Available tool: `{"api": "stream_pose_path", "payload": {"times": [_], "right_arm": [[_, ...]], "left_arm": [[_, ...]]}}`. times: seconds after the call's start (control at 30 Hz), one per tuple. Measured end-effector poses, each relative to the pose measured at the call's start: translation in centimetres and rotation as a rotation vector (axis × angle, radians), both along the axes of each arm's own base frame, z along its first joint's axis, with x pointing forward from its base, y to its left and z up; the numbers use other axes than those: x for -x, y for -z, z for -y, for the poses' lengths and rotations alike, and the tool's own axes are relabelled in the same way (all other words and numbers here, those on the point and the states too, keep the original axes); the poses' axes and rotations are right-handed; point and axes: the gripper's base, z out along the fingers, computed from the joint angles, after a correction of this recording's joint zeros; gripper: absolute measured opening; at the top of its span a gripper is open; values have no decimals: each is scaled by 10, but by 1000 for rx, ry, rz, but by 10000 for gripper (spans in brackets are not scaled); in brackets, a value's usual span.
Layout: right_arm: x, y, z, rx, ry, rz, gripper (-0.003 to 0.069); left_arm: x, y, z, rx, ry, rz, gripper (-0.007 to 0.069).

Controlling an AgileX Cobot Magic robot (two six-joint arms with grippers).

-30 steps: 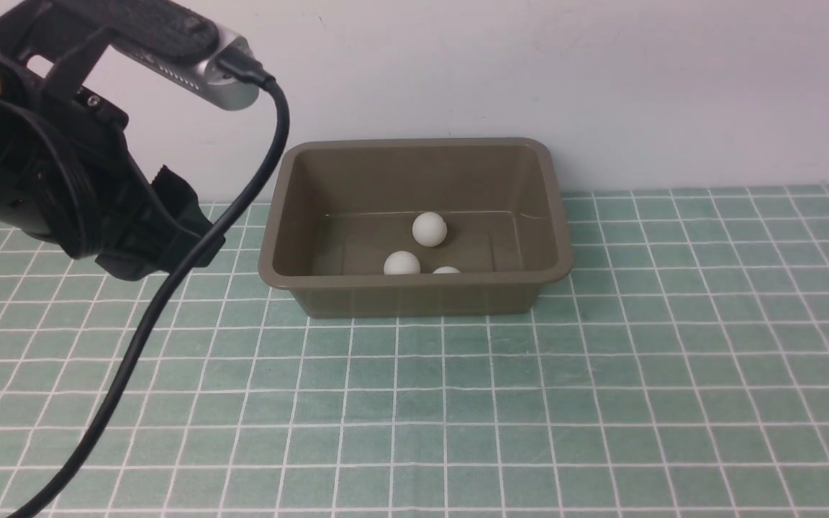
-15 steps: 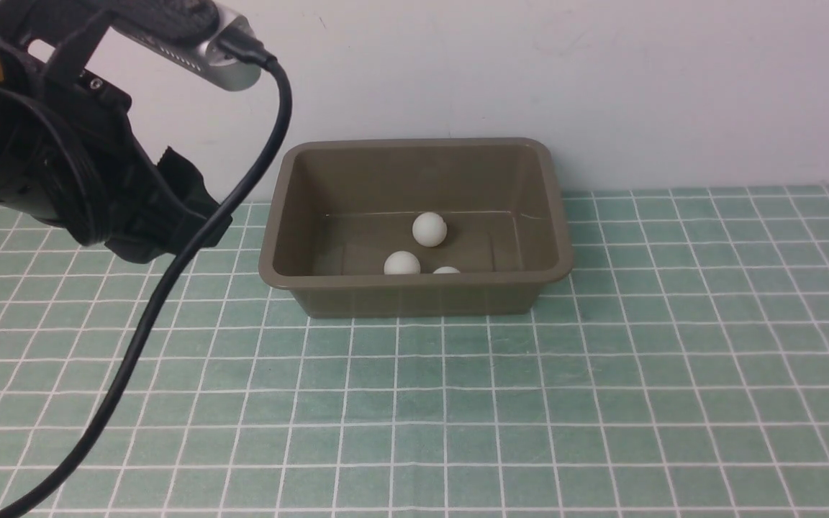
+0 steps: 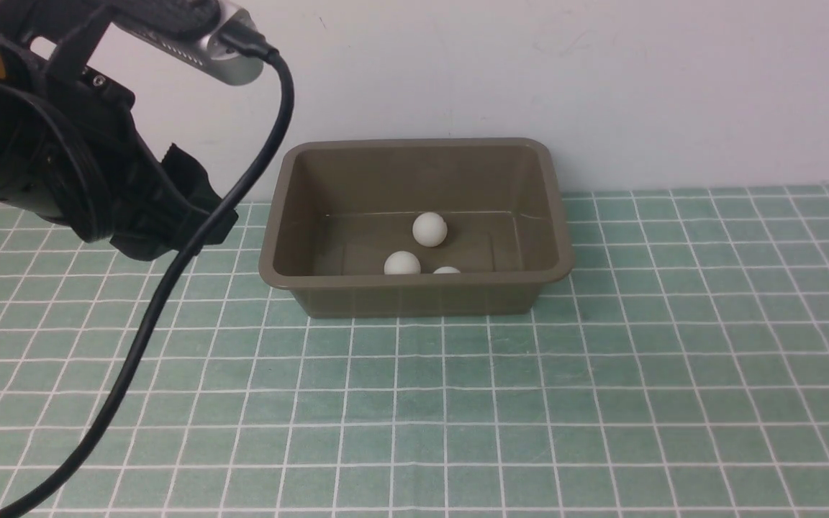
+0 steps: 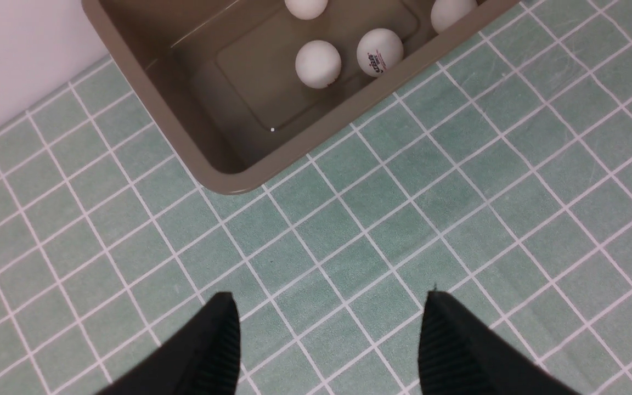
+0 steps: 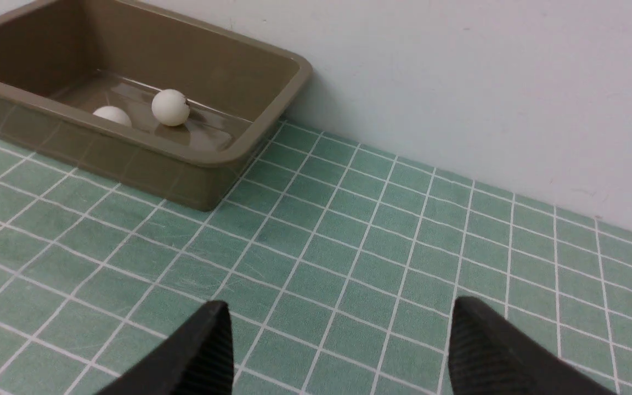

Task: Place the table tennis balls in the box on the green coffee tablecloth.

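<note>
— Any writing to read?
— Small red and dark print on one of the table tennis balls [image 4: 379,52] in the left wrist view; too small to make out. Yellow sticker on the left arm [image 3: 40,165] at the far left of the front view, unreadable.
— Look of the balls?
— Small, matte white, round. Four seen from the left wrist, all lying inside the box [image 3: 414,288]; only three peeking over the near wall from the front.
— And the box?
— Olive-brown plastic tub, rounded corners, rolled rim, sloped walls. Sits at the far middle of the green coffee tablecloth [image 3: 601,403], close to the white wall [image 3: 601,86].
— Claws?
— Left gripper [image 4: 329,329] released, fingers apart over bare cloth, just left of the box, grasping nothing. Right gripper [image 5: 338,345] likewise spread wide and empty, high over cloth to the right of the box.
— Anything in the way?
— Black cable [image 3: 170,288] hanging from the left wrist camera [image 3: 198,36], crossing the left of the front view.
</note>
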Motion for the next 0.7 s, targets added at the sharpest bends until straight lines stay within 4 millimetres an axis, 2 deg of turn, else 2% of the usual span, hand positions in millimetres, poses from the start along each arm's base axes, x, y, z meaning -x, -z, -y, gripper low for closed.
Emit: {"api": "stream_pose_path", "payload": {"times": [0.13, 0.27, 0.7], "right_arm": [[8, 16, 1, -1, 1, 8, 467], [8, 32, 1, 5, 2, -32, 463], [11, 43, 1, 16, -8, -106, 463]], "left_arm": [[0, 0, 0, 1, 0, 0, 395], [0, 0, 0, 1, 0, 0, 395], [1, -1, 5, 66, 11, -15, 395]]}}
